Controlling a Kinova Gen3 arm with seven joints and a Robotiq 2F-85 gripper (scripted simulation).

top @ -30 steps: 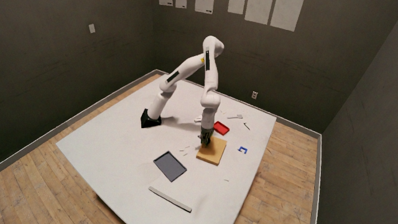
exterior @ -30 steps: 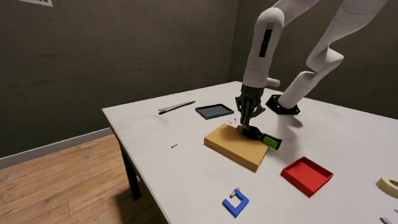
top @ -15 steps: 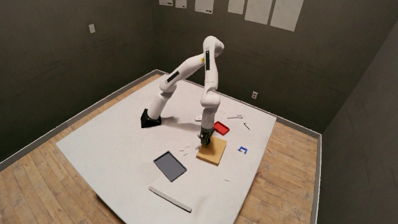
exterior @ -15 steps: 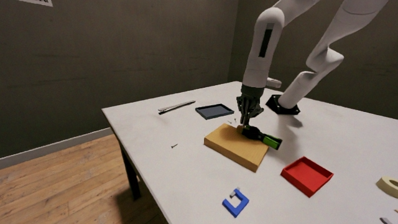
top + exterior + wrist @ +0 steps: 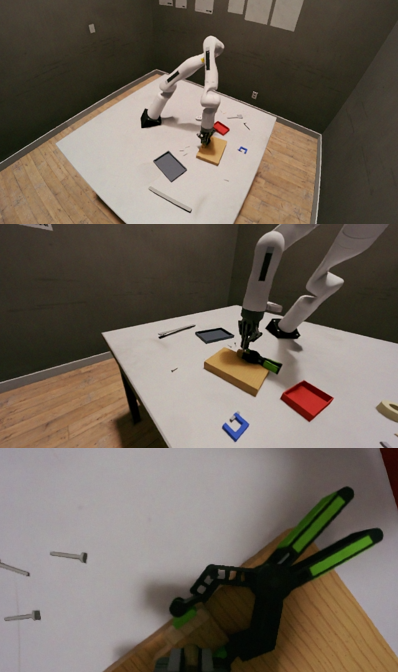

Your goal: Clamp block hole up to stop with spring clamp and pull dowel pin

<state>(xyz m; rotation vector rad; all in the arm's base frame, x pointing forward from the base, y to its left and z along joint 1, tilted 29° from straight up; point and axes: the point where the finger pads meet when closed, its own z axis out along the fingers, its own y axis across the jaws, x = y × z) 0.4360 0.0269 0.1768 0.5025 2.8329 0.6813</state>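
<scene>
My gripper (image 5: 204, 145) (image 5: 244, 348) (image 5: 191, 661) points down at the near-arm edge of the bench board (image 5: 214, 156) (image 5: 234, 368) (image 5: 332, 620). Its fingers are shut on the dowel pin (image 5: 191, 652), whose round top shows between the pads in the wrist view. The pale wooden block (image 5: 212, 632) lies flat on the board under the fingers, partly hidden. The black and green spring clamp (image 5: 271, 366) (image 5: 266, 615) has its green-padded jaws on either side of the block and stop area. How deep the pin sits, the hole and the block-to-stop contact are hidden.
Three small bolts, one of them a bolt (image 5: 70, 555), lie beside the board. A dark tray (image 5: 162, 171) (image 5: 219, 339), a red tray (image 5: 220, 133) (image 5: 295, 409), a blue C-shaped clamp (image 5: 245, 150) (image 5: 235, 435), a grey bar (image 5: 169, 199) and a tape roll (image 5: 387, 410) lie around.
</scene>
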